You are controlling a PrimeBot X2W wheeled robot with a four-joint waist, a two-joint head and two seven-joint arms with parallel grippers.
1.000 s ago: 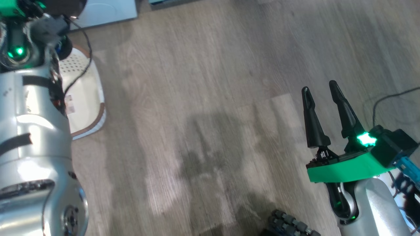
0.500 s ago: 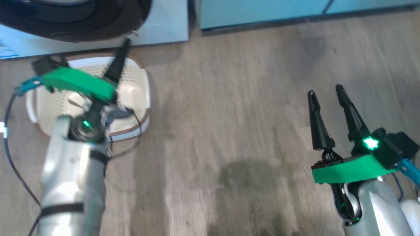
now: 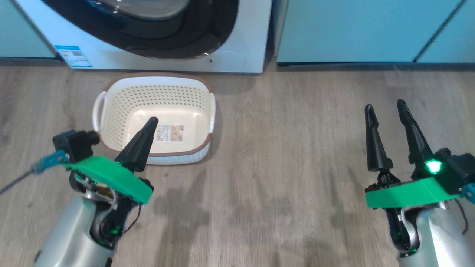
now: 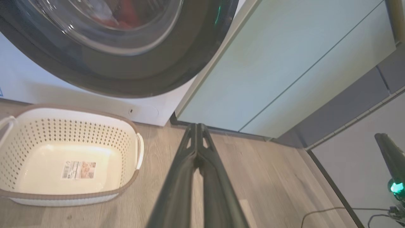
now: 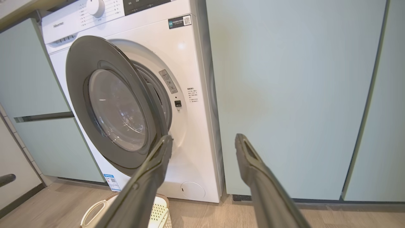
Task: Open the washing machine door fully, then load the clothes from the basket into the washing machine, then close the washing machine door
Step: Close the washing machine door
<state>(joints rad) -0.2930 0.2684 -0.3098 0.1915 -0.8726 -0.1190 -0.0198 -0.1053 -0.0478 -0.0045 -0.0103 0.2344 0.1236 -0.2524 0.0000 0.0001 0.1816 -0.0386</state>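
The cream basket (image 3: 111, 111) stands empty on the floor before the white washing machine (image 3: 248, 33); a label sticker lies on its bottom. The black-rimmed door (image 5: 79, 79) hangs partly open, its right edge swung out from the washer front. Red clothes (image 4: 125, 14) show through the door's glass (image 4: 95, 31). My left gripper (image 3: 151, 121) is shut with nothing in it, its tip over the basket's near side. In the left wrist view its fingers (image 4: 196, 126) are pressed together. My right gripper (image 3: 384, 105) stands open and holds nothing, far right of the basket, its fingertips (image 5: 204, 138) apart.
Pale teal cabinets (image 3: 352, 29) flank the washer on both sides. A dark cable (image 4: 332, 210) lies on the wooden floor at the right. A blue sticker (image 3: 72, 55) and a round filter cap (image 3: 230, 59) mark the washer's lower front.
The head camera has swung, bringing the washer, cabinets and whole basket into view. My left arm has drawn back from over the basket to its near rim. The right gripper stays open.
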